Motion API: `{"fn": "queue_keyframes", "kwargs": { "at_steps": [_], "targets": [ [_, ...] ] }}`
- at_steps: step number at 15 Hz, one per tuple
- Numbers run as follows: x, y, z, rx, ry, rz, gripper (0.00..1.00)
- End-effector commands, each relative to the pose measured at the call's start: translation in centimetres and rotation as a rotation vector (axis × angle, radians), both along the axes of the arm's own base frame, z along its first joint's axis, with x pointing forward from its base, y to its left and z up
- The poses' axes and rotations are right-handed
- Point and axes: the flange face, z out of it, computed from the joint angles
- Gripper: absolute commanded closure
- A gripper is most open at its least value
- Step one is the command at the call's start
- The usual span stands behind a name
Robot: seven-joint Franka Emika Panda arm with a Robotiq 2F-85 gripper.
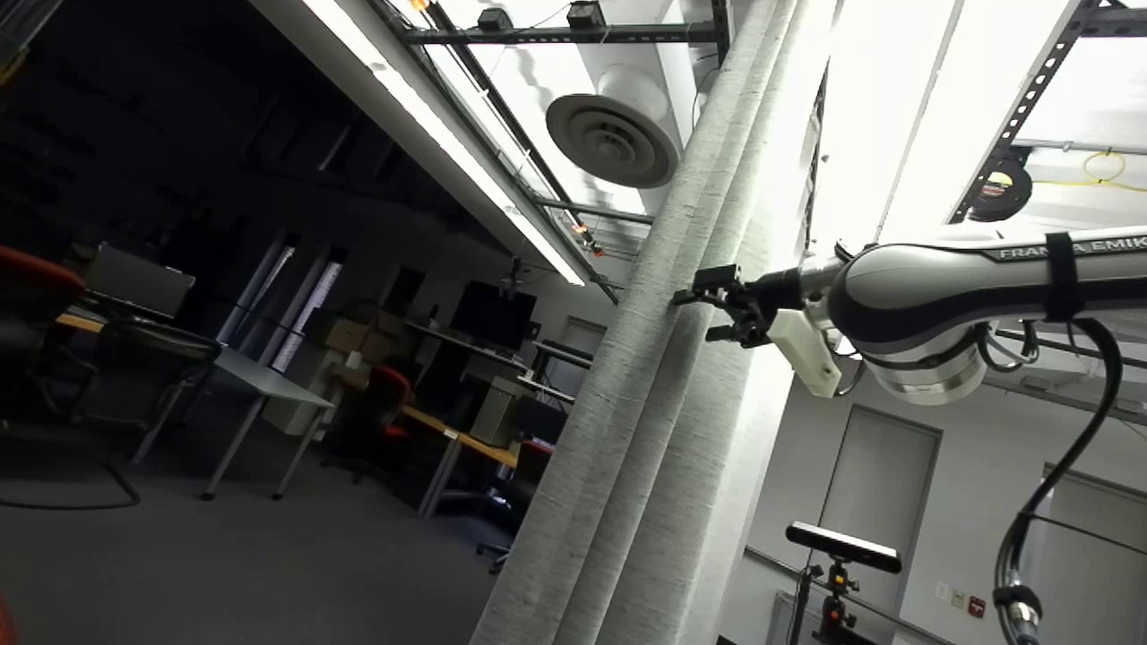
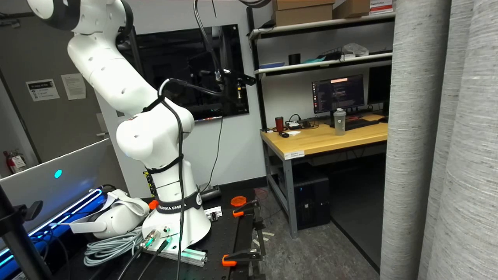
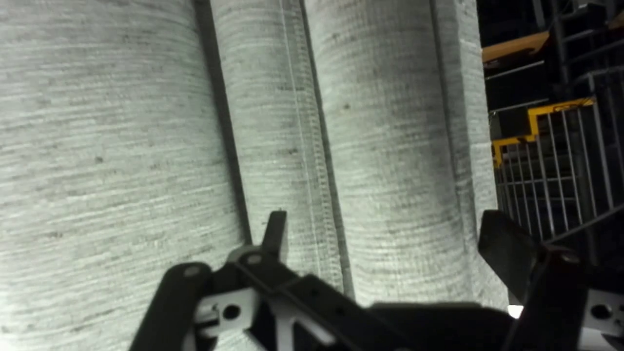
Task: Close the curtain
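The curtain [image 1: 618, 466] is a tall grey-white pleated fabric, bunched in lengthwise folds. It also hangs at the right side of an exterior view [image 2: 414, 140]. My gripper [image 1: 702, 315] is open beside the curtain's upper part, its fingertips pointing at the folds. In the wrist view, my gripper [image 3: 384, 214] has its fingers wide apart, with curtain [image 3: 122, 146] folds filling the background. The left finger lies in front of a stitched fold and the right finger is at the curtain's right edge. Whether the fingertips touch the fabric, I cannot tell.
A camera on a stand [image 1: 842, 546] is below the arm. A wooden desk [image 2: 323, 138] and shelves stand near the curtain. A headset [image 2: 120, 216] and cables lie by the robot's base. A yellow-topped railing [image 3: 551, 180] shows past the curtain's edge.
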Motion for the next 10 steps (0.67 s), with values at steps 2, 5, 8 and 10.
{"fn": "queue_keyframes", "kwargs": {
  "at_steps": [2, 5, 8, 10],
  "targets": [
    [1.4, 0.3, 2.7, 0.023, -0.1, -0.028, 0.0],
    [2.9, 0.5, 3.8, 0.039, -0.117, -0.042, 0.0],
    [4.5, 0.3, 4.7, 0.058, -0.126, -0.066, 0.0],
    [5.4, 0.1, 5.3, 0.074, -0.131, -0.08, 0.0]
  ]
}}
